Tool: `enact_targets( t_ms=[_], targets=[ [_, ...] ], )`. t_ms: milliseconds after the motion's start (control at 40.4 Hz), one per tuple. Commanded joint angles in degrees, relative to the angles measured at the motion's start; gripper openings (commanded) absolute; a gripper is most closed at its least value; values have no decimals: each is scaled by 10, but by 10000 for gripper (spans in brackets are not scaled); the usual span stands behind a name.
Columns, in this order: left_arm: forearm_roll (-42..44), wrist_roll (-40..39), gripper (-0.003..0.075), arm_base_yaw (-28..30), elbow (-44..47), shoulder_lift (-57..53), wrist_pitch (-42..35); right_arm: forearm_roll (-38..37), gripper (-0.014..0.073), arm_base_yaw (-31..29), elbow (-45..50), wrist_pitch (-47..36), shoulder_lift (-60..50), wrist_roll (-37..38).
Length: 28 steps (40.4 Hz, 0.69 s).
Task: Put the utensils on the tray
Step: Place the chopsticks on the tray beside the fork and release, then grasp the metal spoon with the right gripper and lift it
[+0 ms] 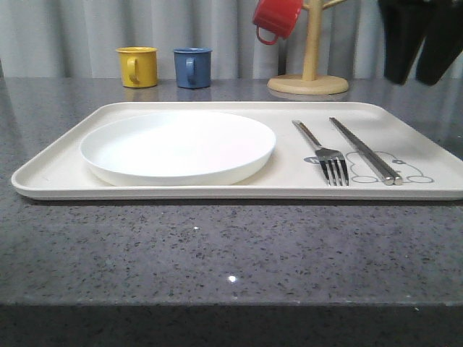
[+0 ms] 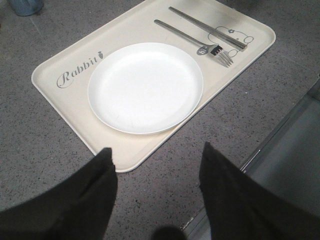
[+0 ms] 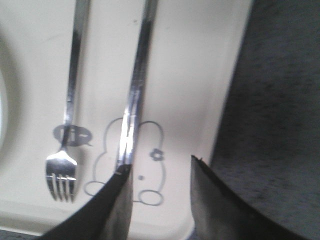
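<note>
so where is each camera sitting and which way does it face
Front view: low at the table edge, facing forward over the large cream rectangular tray; dark right arm upper right.
Left wrist view: high, looking down at the round white plate; open left gripper.
Right wrist view: close above the flat silver chopsticks; open right gripper.
All share the four-tined silver fork.

Soft even light, glare on the plate, blurred right wrist view.

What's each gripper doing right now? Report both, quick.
Left gripper: open, holding nothing, above the table near the tray.
Right gripper: open, empty, over the chopsticks on the tray.
</note>
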Motion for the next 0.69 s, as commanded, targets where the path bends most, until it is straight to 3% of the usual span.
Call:
enact_targets(
  t_ms=[0,124,421,669],
  targets=[
    [0,-6,369,-4,-13,1,-37,-65,310,-23,-15,25,-52,-11],
    [0,-6,368,-4,-13,1,-37,-75,310,-82,-12,50,-62,-15],
    [0,-6,369,-4,-13,1,-37,-40,310,-222,18,53,-40,-110],
    [0,-6,368,-25,-13,1,-37,-38,310,-268,20,48,8,-138]
  ],
)
